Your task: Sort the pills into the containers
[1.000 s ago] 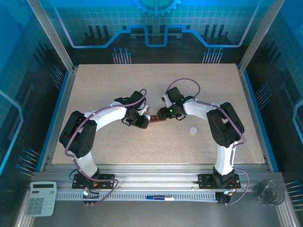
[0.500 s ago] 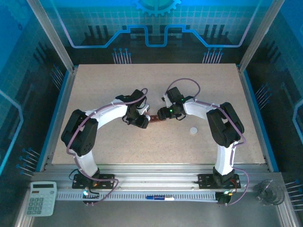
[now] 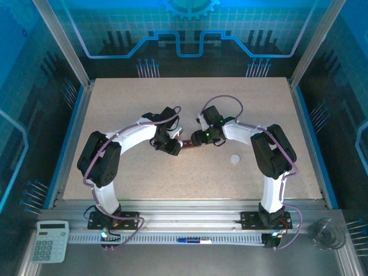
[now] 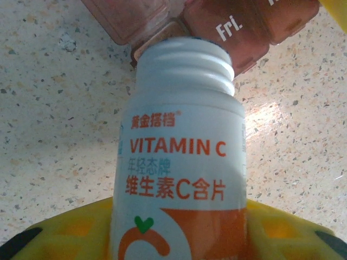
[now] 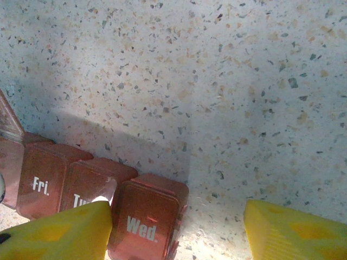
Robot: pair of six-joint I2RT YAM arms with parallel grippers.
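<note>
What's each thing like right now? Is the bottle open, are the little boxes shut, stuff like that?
White plastic vitamin C bottle: cap off, mouth pointing at the pill boxes.
Reddish-brown plastic strip of pill boxes: Fri. and Wed. lids shut.
Small round white cap: off the bottle, lying on the speckled table.
Left end effector: shut on the bottle.
Right end effector: open, holding nothing.

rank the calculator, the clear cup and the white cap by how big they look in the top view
1. calculator
2. clear cup
3. white cap, clearly smallest
Calculator and cup lie nearer the camera, which may inflate them.
</note>
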